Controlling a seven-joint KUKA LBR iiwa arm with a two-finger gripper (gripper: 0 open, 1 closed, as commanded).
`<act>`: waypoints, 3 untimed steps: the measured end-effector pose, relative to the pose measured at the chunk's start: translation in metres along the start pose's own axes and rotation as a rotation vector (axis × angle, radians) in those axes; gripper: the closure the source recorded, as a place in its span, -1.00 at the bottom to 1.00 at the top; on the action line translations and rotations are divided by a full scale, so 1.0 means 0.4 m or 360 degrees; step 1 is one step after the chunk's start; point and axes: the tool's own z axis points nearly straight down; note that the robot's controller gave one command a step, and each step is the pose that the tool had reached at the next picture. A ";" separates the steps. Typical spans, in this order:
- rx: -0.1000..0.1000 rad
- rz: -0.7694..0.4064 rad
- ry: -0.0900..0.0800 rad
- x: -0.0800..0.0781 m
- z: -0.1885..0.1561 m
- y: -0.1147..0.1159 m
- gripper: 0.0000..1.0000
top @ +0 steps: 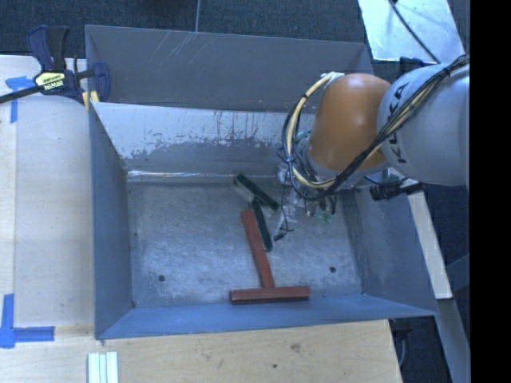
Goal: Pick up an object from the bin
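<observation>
Low in the grey metal bin, the claw hangs just right of a dark green flat stick beside a red-brown T-shaped bar, seemingly placed to grab; whether it is clenched cannot be told.

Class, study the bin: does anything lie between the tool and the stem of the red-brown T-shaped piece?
Yes. A dark slim stick lies alongside the red-brown T-shaped piece, on the side facing the tool.
</observation>
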 end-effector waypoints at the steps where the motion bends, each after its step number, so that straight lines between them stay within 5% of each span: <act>1: 0.0000 -0.0078 -0.0002 -0.009 -0.073 -0.021 -1.00; 2: -0.0002 -0.0485 0.0004 -0.026 0.081 0.141 -1.00; 3: 0.0003 -0.0696 -0.0003 -0.086 0.081 -0.161 -1.00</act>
